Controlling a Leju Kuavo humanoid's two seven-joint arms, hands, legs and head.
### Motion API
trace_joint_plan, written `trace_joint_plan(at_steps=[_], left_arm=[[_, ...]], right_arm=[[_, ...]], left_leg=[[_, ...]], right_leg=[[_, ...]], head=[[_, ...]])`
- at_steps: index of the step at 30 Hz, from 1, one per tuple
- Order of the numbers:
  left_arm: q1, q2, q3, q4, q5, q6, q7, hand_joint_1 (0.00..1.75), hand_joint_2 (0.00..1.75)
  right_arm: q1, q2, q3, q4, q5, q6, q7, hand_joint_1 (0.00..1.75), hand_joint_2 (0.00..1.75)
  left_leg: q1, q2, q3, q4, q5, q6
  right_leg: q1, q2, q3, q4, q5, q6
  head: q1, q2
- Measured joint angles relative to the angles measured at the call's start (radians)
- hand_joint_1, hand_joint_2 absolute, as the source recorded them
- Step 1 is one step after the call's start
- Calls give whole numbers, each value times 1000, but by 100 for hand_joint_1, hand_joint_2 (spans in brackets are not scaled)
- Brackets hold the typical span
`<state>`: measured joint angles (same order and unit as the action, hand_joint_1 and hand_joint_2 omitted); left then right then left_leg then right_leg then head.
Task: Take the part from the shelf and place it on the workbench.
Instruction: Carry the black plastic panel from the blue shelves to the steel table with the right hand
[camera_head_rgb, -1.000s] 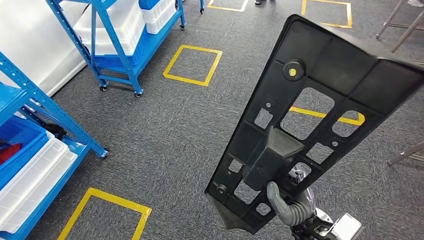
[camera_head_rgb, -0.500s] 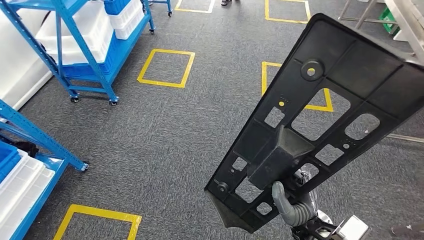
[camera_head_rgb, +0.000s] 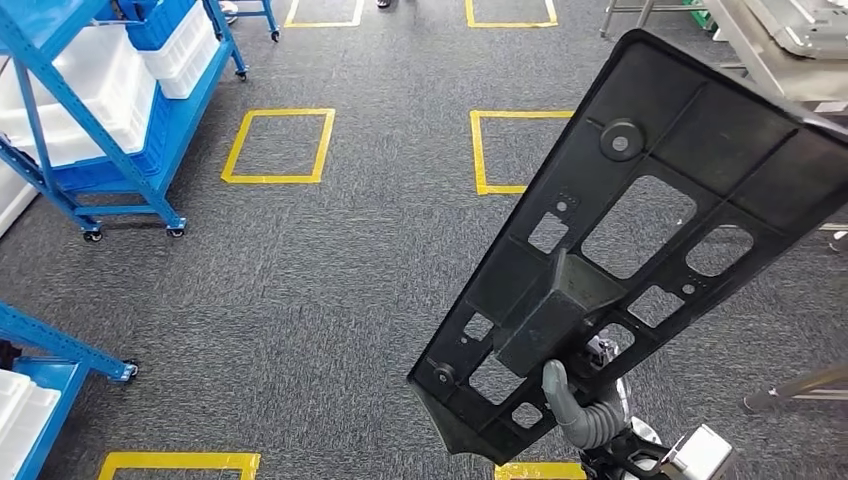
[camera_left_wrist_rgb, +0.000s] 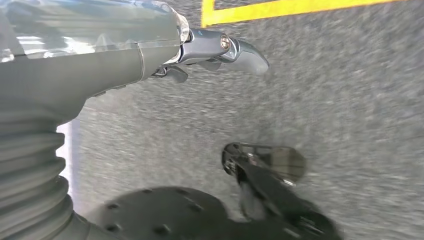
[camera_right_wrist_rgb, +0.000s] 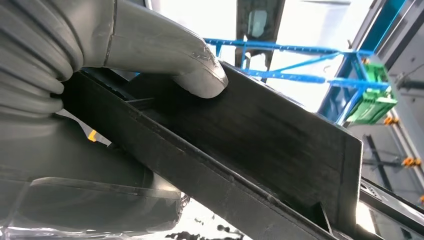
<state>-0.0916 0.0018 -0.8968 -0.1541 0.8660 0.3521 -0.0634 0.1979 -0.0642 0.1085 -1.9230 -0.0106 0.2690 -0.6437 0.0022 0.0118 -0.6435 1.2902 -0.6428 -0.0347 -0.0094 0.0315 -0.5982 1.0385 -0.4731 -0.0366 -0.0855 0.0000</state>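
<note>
Left: blue shelf on wheels | Right: black part, held upright | Right hand: fingers pinching its lower edge | Handling: probably stiff, light, top-heavy; grip the central raised block

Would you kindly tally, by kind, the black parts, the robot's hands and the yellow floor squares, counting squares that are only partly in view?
Black part: 1
Robot hands, left hand and right hand: 2
Yellow floor squares, whole or partly in the head view: 6
Total: 9
</note>
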Motion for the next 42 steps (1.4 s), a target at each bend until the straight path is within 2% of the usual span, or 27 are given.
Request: trace_joint_plan(at_steps=[1,2,4,6,8,9,11,12,14,15,16,17,19,21,23,25,27,29,30,31,32,33,35,37,39,40,42], left_arm=[[2,0,-3,0,-2,2,14,0,175],[4,-1,-6,0,-4,4,27,0,175],[6,0,-11,1,-5,9,49,0,175],[6,0,-16,2,-4,13,68,0,175],[5,1,-21,3,-4,14,84,0,175],[5,1,-23,3,-5,15,89,0,175],[6,1,-26,3,-7,17,91,0,175],[8,2,-27,3,-9,17,89,0,175],[12,3,-31,3,-15,17,78,0,175],[13,3,-34,3,-19,16,70,0,175],[14,4,-37,3,-22,15,61,0,175],[13,4,-41,3,-25,13,52,0,175],[11,3,-47,3,-29,10,33,0,175],[9,3,-50,3,-31,7,7,0,175],[6,4,-52,3,-34,4,-20,0,175],[2,4,-55,3,-39,2,-32,0,175],[2,3,-62,3,-44,8,-17,0,175],[2,3,-70,3,-48,13,25,0,175],[-1,2,-74,3,-51,13,50,0,175],[-4,2,-78,3,-53,12,75,0,175],[-5,2,-83,3,-54,12,96,0,175],[-4,3,-87,3,-53,12,113,0,175],[4,3,-93,3,-49,11,135,0,175],[7,4,-96,5,-46,11,143,0,175],[5,3,-98,5,-39,11,141,0,175],[3,1,-98,5,-34,12,136,0,175],[4,-3,-97,5,-25,14,113,0,175]], right_arm=[[5,1,0,0,-2,-1,1,175,175],[11,1,-1,0,-4,-2,2,175,175],[19,2,-1,0,-8,-2,3,175,175],[25,4,-1,0,-10,-2,3,175,175],[34,6,-2,0,-14,-2,4,175,175],[38,6,-2,1,-17,-2,4,175,175],[41,7,-5,4,-22,-3,3,175,175],[42,7,-6,7,-24,-4,3,175,175],[46,7,-7,13,-29,-9,2,175,175],[49,7,-8,17,-30,-12,2,175,175],[52,8,-9,21,-31,-14,1,175,175],[55,8,-10,23,-32,-15,1,175,175],[56,9,-11,26,-32,-15,1,175,175],[57,13,-12,28,-32,-15,1,175,175],[58,18,-12,31,-32,-15,2,175,175],[59,22,-12,35,-31,-15,3,175,175],[56,27,-13,41,-29,-14,4,175,175],[54,34,-13,49,-23,-16,9,175,175],[53,37,-13,53,-20,-16,13,175,175],[52,39,-14,57,-17,-18,18,175,175],[51,41,-14,61,-14,-20,23,175,175],[49,43,-16,63,-12,-23,28,175,175],[47,45,-21,64,-8,-30,35,175,175],[45,46,-27,62,-4,-33,38,175,175],[45,45,-32,55,1,-32,40,175,175],[44,45,-34,50,3,-30,40,175,175],[35,43,-38,38,4,-22,43,175,175]], left_leg=[[0,-3,4,-12,20,3],[0,-10,27,-63,56,8],[-1,-48,88,-205,125,19],[-3,-81,118,-279,145,26],[-6,-74,122,-293,146,33],[-5,-63,125,-301,152,38],[-2,-38,129,-320,165,51],[-2,-24,129,-324,169,55],[-5,1,126,-325,169,58],[-6,13,125,-324,169,58],[-6,24,124,-322,168,58],[-6,35,124,-320,166,56],[-7,52,122,-309,158,47],[-11,66,121,-295,148,36],[-12,80,121,-291,145,26],[-7,70,117,-277,130,15],[-2,30,84,-198,77,6],[1,5,27,-66,15,2],[1,1,7,-20,4,2],[1,-1,2,-9,13,3],[0,-4,16,-37,40,7],[0,-13,44,-98,78,12],[0,-51,102,-225,134,23],[-3,-73,123,-282,143,29],[-2,-59,124,-296,147,37],[-1,-50,126,-304,153,44],[2,-26,128,-320,163,56]], right_leg=[[1,12,1,0,0,0],[2,24,3,0,1,0],[3,45,4,0,2,3],[-1,63,-3,1,7,12],[-5,82,-10,-4,16,26],[-5,79,-13,-3,15,32],[0,39,-34,40,-18,38],[0,11,-57,92,-51,40],[-2,-17,-111,216,-112,45],[-5,-21,-124,252,-122,48],[-7,-25,-119,251,-114,51],[-9,-31,-94,212,-90,53],[-8,-62,-17,79,-39,53],[-4,-82,25,2,-22,42],[0,-70,22,-4,-22,27],[0,-54,20,-7,-17,15],[-3,-39,19,-11,-12,6],[-1,-21,17,-10,-10,1],[1,-11,17,-10,-10,1],[2,0,18,-10,-9,0],[3,11,19,-10,-9,0],[4,23,22,-10,-9,0],[3,47,21,-9,-6,5],[0,64,12,-9,0,16],[-2,75,3,-12,7,29],[-2,66,0,-7,2,34],[1,22,-29,56,-42,40]], head=[[0,0],[0,0],[0,0],[0,0],[0,0],[0,0],[0,0],[0,0],[0,0],[0,0],[0,0],[0,0],[0,0],[0,0],[0,0],[0,0],[0,0],[0,0],[0,0],[0,0],[0,0],[0,0],[0,0],[0,0],[0,0],[0,0],[0,0]])
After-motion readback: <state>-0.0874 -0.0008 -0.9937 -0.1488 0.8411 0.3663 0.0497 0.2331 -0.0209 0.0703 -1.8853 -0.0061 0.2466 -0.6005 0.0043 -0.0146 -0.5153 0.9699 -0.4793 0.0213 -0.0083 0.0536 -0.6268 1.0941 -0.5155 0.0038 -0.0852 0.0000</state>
